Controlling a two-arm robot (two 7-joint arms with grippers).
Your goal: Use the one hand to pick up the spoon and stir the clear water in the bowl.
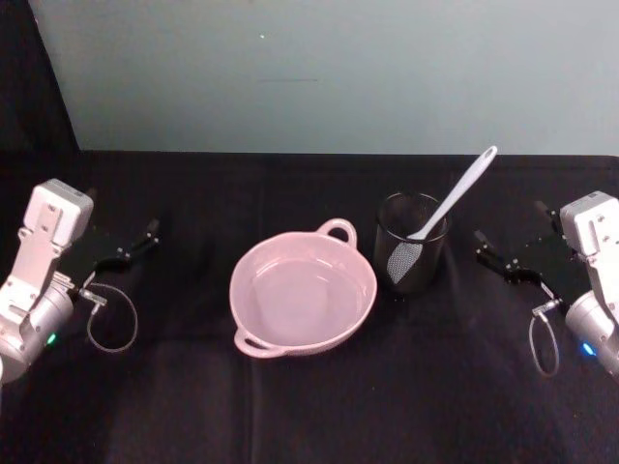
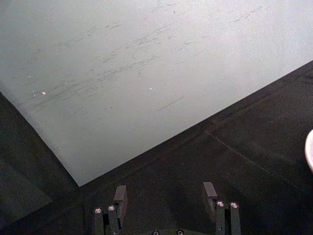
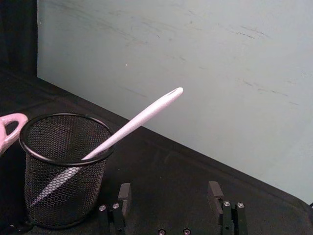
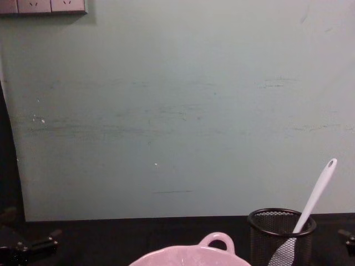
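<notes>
The pale pink bowl (image 1: 253, 273) sits mid-table with clear water in it; its rim (image 4: 191, 256) also shows in the chest view. Right of it stands a black wire-mesh cup (image 1: 411, 253). The white spoon (image 1: 456, 196) leans in that cup, bowl end down, its handle sticking up toward the far right. My right gripper (image 1: 481, 244) is held open above the cloth to the right of the cup; in its wrist view the gripper (image 3: 169, 192) faces the cup (image 3: 63, 171) and spoon (image 3: 139, 121) with nothing between its fingers. My left gripper (image 1: 147, 235) is held open at the far left, well clear of the bowl.
A black cloth covers the table, and a pale green wall closes off the back. A loop of cable (image 1: 111, 319) hangs by the left wrist and another (image 1: 544, 343) by the right. Bare cloth lies in front of the bowl and between it and the left gripper.
</notes>
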